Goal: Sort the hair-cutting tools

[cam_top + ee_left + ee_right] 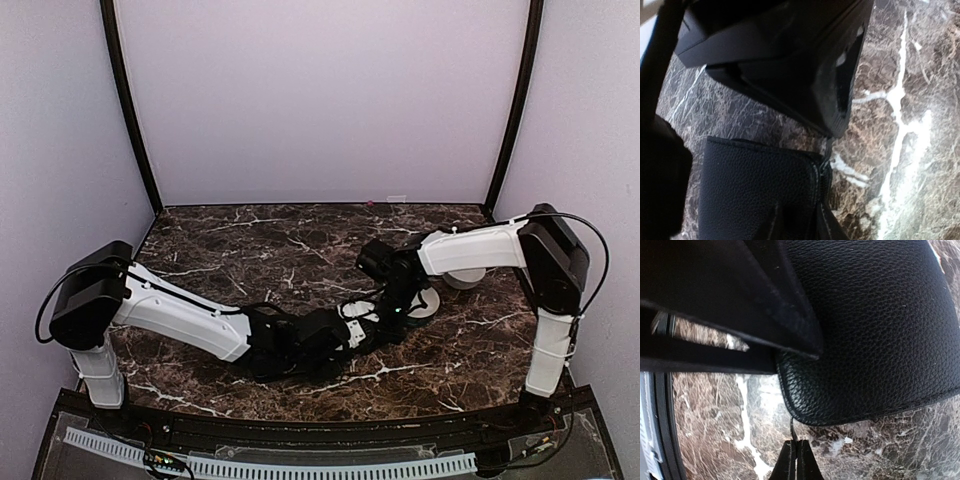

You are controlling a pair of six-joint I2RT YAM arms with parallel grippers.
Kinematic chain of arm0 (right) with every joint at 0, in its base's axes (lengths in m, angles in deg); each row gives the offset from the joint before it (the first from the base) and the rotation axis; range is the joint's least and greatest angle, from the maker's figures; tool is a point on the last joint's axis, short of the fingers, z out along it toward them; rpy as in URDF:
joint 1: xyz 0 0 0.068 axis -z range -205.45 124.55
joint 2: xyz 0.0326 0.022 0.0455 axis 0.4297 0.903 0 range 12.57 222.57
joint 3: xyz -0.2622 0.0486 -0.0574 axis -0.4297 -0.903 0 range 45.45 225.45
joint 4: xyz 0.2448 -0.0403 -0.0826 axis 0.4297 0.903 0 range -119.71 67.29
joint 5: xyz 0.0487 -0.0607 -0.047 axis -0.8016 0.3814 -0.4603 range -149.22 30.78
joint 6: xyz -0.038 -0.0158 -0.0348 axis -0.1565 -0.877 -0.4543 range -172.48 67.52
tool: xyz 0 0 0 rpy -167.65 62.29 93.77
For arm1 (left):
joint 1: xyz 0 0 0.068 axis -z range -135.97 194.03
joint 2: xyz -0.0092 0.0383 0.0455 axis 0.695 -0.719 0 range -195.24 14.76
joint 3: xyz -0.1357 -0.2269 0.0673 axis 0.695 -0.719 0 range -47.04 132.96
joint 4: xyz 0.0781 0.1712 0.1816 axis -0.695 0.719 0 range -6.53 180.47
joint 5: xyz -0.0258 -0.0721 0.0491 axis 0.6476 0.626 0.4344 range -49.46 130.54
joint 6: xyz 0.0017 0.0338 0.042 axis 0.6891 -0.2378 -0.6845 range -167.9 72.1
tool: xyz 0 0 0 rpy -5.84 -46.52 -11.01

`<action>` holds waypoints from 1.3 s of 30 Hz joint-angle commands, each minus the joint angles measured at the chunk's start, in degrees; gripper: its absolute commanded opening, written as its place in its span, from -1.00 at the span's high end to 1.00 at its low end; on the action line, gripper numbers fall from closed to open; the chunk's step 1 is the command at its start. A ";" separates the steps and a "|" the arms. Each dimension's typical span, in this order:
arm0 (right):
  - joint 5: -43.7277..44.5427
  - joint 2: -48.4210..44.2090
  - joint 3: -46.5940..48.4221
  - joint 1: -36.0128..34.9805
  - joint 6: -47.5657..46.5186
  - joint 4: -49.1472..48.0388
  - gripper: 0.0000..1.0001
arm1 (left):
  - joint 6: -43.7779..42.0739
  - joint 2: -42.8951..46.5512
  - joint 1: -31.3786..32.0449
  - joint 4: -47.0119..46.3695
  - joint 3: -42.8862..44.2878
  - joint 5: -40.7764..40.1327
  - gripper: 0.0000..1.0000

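No hair-cutting tools show in any view. A black grained zip case point(875, 330) lies on the marble table, where both arms meet in the top view. My right gripper point(796, 442) is shut on the thin metal zip pull point(792, 427) at the case's rounded corner. My left gripper point(800, 216) sits at the case's point(755, 185) zipped edge, its fingers closed over the leather. In the top view the left gripper point(365, 318) and right gripper point(397, 303) almost touch.
Two round white bowls point(427, 303) point(463, 279) stand on the right, partly hidden by the right arm. The right arm's dark wrist point(790, 65) hangs close above the left gripper. A black rail point(662, 425) borders the near table edge.
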 commanded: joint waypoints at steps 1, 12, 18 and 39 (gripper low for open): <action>-4.14 0.02 2.23 -0.08 4.48 0.32 1.00 | 2.11 2.20 -1.44 1.12 -3.37 4.18 0.46; 7.51 7.04 13.45 6.30 9.29 -0.71 1.00 | 8.18 20.13 -1.67 7.42 -9.10 3.07 0.27; 11.30 13.95 25.16 8.23 14.82 -0.21 1.00 | 12.81 20.53 -3.93 10.58 -13.04 -0.37 0.26; 10.15 7.38 13.39 0.02 9.91 -2.18 1.00 | 18.32 13.01 -10.02 7.47 -16.68 15.10 0.15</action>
